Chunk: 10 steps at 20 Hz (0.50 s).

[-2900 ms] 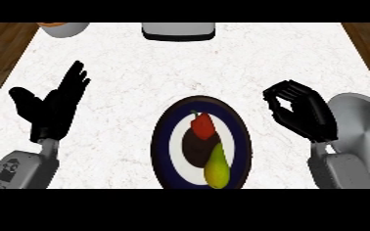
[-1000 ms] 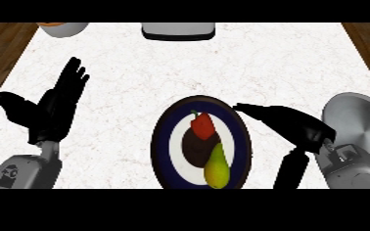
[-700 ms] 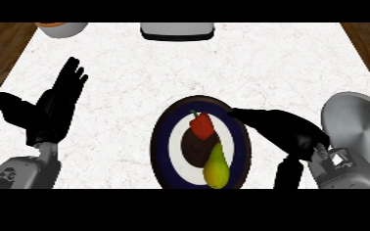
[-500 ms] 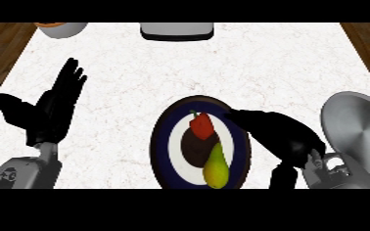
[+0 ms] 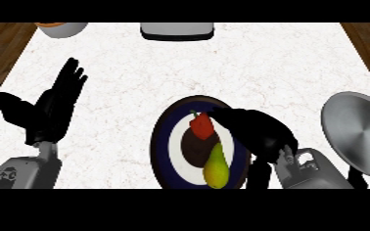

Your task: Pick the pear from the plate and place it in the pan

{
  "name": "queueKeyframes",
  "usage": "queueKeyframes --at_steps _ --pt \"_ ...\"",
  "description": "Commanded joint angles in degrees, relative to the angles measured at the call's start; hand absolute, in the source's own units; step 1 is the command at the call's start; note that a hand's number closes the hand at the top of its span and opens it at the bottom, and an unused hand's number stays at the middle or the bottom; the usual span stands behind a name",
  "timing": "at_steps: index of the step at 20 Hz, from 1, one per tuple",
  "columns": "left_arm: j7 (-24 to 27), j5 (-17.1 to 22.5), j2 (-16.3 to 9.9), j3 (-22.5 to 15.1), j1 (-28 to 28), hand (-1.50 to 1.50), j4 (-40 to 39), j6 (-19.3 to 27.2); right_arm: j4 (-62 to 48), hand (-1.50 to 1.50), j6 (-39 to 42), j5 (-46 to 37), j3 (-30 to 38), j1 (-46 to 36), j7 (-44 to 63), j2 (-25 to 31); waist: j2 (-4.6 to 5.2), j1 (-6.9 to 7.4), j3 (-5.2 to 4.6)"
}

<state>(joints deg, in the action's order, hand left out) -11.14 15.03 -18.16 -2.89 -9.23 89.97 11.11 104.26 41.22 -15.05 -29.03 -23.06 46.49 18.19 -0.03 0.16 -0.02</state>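
Observation:
The yellow-green pear (image 5: pixel 215 166) lies on the near part of a dark-rimmed plate (image 5: pixel 160 144), stalk end pointing away from me, with a red pepper (image 5: pixel 202 126) just beyond it. My right hand (image 5: pixel 259 133) hovers over the plate's right side. Its fingers are loosely bent and spread toward the pepper, and nothing is in them. The pear sits just left of that hand's wrist and is uncovered. The grey round pan (image 5: pixel 352 127) shows at the right edge. At the left, my left hand (image 5: pixel 52 106) rests open with its fingers up.
A grey rectangular appliance (image 5: pixel 177 30) stands at the counter's far edge. A bowl (image 5: pixel 62 28) sits in the far left corner. Wooden floor shows past both far corners of the white marbled counter (image 5: pixel 217 68).
My right hand has come down and leftward from beside the plate to over its right rim, fingers spreading out. The left hand, pear and pepper have stayed put.

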Motion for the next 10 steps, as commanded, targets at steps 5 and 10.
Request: queueKeyframes --at_steps 5,10 --pt "1.84 -0.05 1.13 2.06 0.89 0.00 -1.12 -3.19 -7.54 -1.50 0.52 -8.21 -2.18 -2.09 3.52 -6.52 0.04 0.19 0.00" --pt "0.43 -2.42 2.28 3.15 -0.70 0.00 -1.85 -3.49 -11.64 -1.50 1.02 -12.73 -0.49 -1.13 -2.10 -9.26 0.05 0.00 0.02"
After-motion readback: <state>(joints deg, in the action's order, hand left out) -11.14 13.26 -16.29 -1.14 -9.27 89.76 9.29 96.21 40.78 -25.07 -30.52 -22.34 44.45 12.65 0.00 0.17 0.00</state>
